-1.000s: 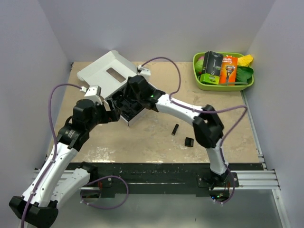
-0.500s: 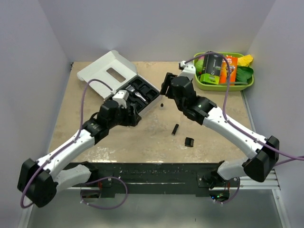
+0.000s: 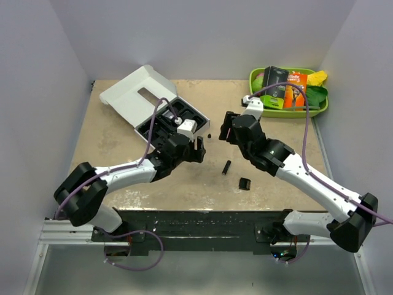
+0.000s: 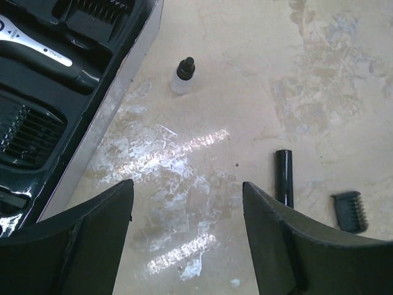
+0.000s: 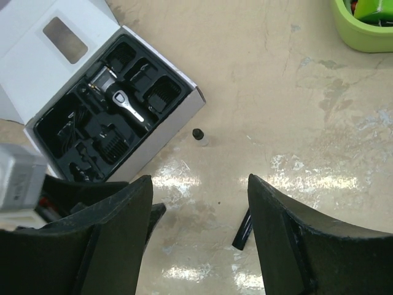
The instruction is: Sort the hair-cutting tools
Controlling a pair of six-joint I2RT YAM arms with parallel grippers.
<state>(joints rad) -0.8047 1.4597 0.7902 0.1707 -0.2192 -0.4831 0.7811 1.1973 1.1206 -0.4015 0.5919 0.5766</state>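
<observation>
Hair clipper (image 4: 38, 49): black and silver, lying in the black insert (image 5: 89, 126) of the white box (image 3: 128, 92), at ten o'clock from the centre of the table (image 3: 202, 187).
Comb attachments: several sit in the insert. One loose comb (image 3: 245, 183) lies on the table at five o'clock from centre.
Short black rod (image 3: 226, 166): flat on the table, at eleven o'clock from the loose comb, not touching it.
Small capped bottle (image 3: 209, 136): on the table, just off the box's three o'clock corner.
Left gripper (image 4: 187, 203): jaws apart, nothing between them, over bare table between box and rod.
Right gripper (image 5: 199, 196): jaws apart, empty, at two o'clock from the bottle.
Green tray (image 3: 288, 112): far corner at two o'clock, holding packaged razors.
</observation>
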